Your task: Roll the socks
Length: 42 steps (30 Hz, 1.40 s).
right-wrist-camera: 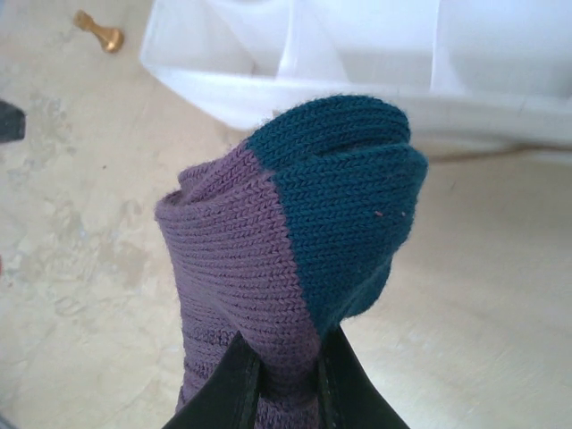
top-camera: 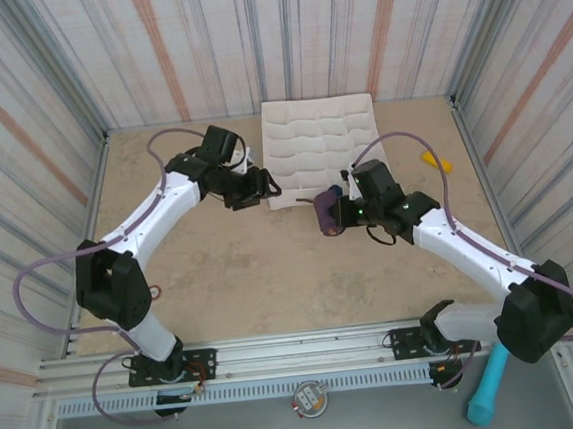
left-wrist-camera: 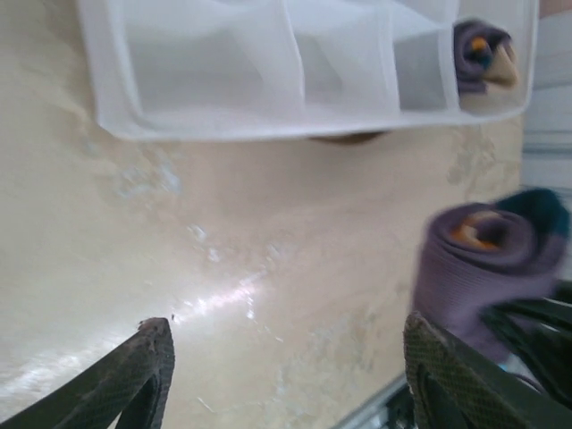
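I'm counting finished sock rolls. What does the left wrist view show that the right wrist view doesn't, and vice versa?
Left wrist: a finished sock roll in a corner compartment of the white tray, and the open left tool. Right wrist: the right tool shut on the second sock roll, its teal heel in close-up, plus a small brass piece near the tray. Both: that second roll and the tray's edge.

Got white compartmented tray (top-camera: pixel 319 121) at far middle of desk (top-camera: pixel 273 286), left tool (top-camera: pixel 257 189) just beside its near left corner. Seeing right tool (top-camera: pixel 333 220) pinching rolled purple sock (top-camera: pixel 321 206) off tray's near edge. Also spotting yellow piece (top-camera: pixel 439 162) far right, teal handle (top-camera: pixel 487 388) off desk by right base.
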Available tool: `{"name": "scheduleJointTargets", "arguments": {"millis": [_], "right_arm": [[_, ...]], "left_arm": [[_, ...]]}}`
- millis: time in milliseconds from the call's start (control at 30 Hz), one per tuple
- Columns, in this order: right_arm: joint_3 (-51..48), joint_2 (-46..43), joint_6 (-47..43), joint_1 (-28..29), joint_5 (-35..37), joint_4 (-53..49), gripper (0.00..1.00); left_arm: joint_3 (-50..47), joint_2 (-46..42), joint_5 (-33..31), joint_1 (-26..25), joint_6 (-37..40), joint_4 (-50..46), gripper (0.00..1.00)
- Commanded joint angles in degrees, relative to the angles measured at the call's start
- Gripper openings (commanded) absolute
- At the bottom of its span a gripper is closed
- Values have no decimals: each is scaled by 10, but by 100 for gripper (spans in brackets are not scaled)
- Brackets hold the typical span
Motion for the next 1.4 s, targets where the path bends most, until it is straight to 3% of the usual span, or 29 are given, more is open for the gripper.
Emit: {"name": "scheduleJointTargets", "arguments": {"millis": [0, 167, 367, 567, 700, 1100, 1367], "right_arm": [[45, 24, -86, -5, 60, -43, 0], [92, 49, -103, -7, 120, -31, 0], [110, 70, -138, -16, 182, 13, 0], [128, 115, -173, -38, 201, 47, 0], [129, 140, -196, -55, 192, 86, 0], [97, 195, -244, -47, 133, 191, 0], [62, 213, -265, -21, 133, 233, 0]], "left_arm": [[56, 51, -53, 11, 51, -71, 65], [132, 137, -92, 20, 66, -80, 51], [181, 210, -92, 28, 64, -80, 39], [182, 219, -94, 34, 57, -80, 12], [180, 211, -99, 33, 58, -91, 3], [122, 158, -137, 35, 87, -102, 0], [100, 146, -133, 50, 99, -103, 0]]}}
